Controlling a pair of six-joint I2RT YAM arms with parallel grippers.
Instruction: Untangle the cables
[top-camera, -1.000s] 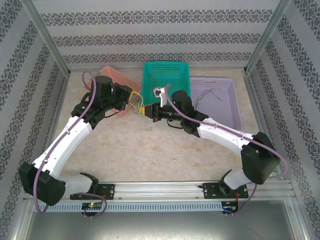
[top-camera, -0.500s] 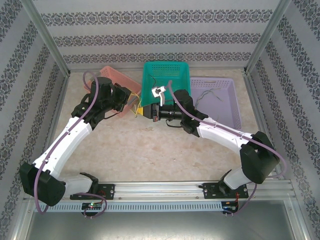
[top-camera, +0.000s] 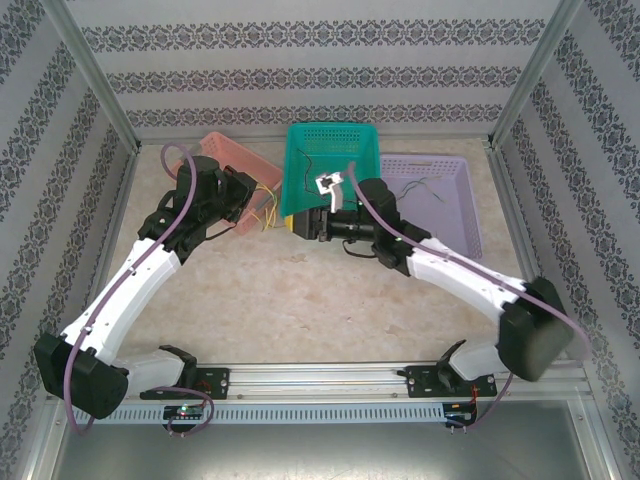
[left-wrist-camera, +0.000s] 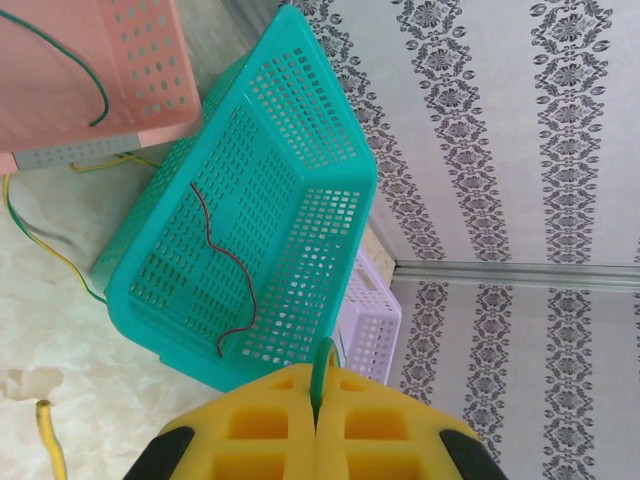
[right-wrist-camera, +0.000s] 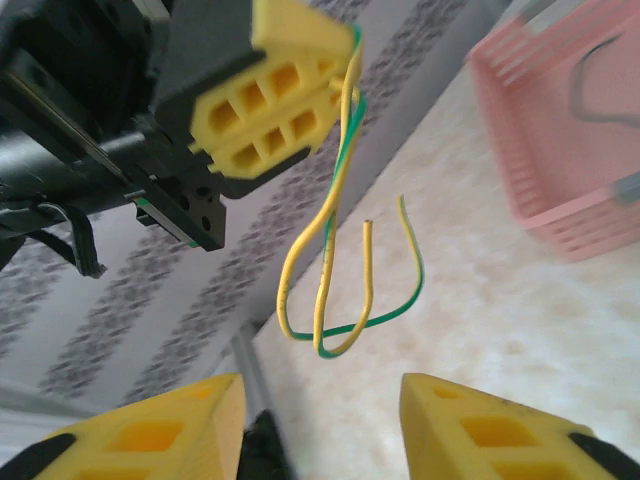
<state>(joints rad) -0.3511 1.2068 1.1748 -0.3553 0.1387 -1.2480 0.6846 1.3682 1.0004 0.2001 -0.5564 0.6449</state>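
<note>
A: What did my claws have at that frame?
B: Your left claw (left-wrist-camera: 318, 425) was pressed together, pinching the cables (right-wrist-camera: 330, 260): a yellow and green bunch hanging off its tip above the worktop (top-camera: 300, 300). You had at least two strands in it; I couldn't split the count cleaner. Your right claw (right-wrist-camera: 320, 400) was spread, nothing between its pads, facing that hanging loop without touching it. You had four yellow pads in all, two per claw.
A: Baskets?
B: You had three in a row at the far end: one pink basket (top-camera: 215, 148), one teal basket (top-camera: 360, 150), one lavender basket (top-camera: 455, 205). One red wire (left-wrist-camera: 235, 270) lay in the teal, one green wire (left-wrist-camera: 95, 80) in the pink, one thin wire (top-camera: 420, 188) in the lavender, colour too small to tell. One more yellow-green strand (left-wrist-camera: 40, 245) showed by the teal basket's near corner; I couldn't tell if it belonged to the held bunch.
A: Any writing?
B: One white bracket (top-camera: 328, 182) on your right wrist. It was too small to tell if it had any print.
</note>
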